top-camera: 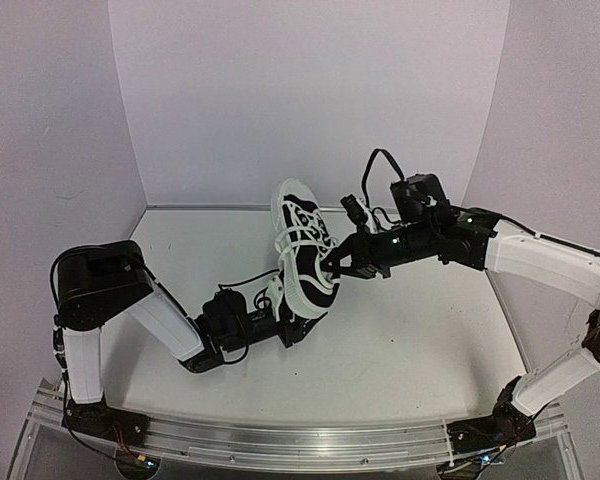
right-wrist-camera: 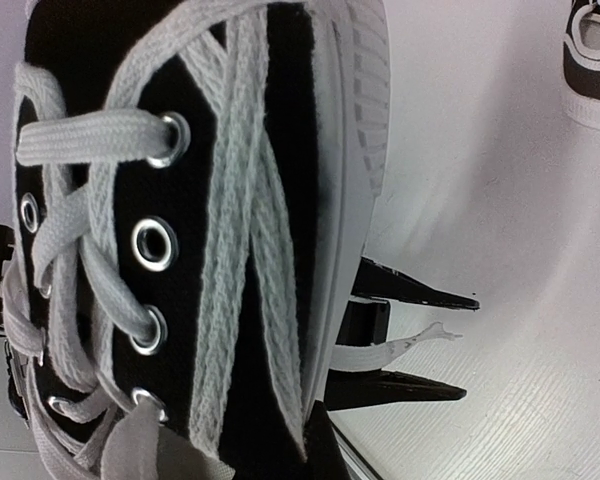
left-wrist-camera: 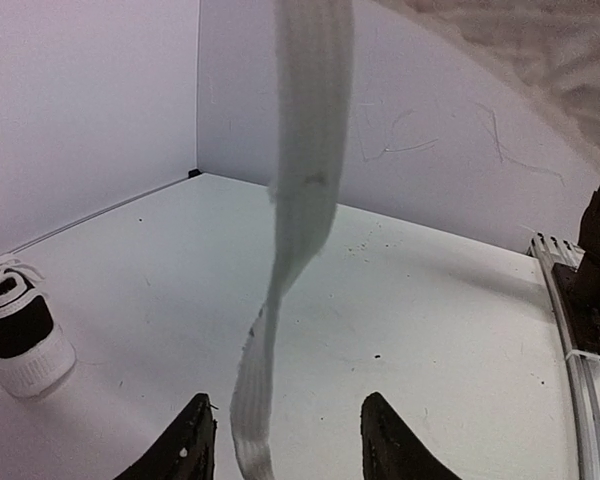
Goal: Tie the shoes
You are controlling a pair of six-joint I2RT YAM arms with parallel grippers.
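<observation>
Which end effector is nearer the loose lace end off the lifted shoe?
Left. The left end effector has open fingers either side of the lace end; the right end effector is shut on the lifted shoe, away from it.

The sneaker [top-camera: 305, 250] is black with a white ribbed rubber edge, silver eyelets [right-wrist-camera: 152, 243] and white woven laces [right-wrist-camera: 235, 250]. The second sneaker [left-wrist-camera: 18, 335] is black and white too. The tabletop [top-camera: 400, 360] is white.
</observation>
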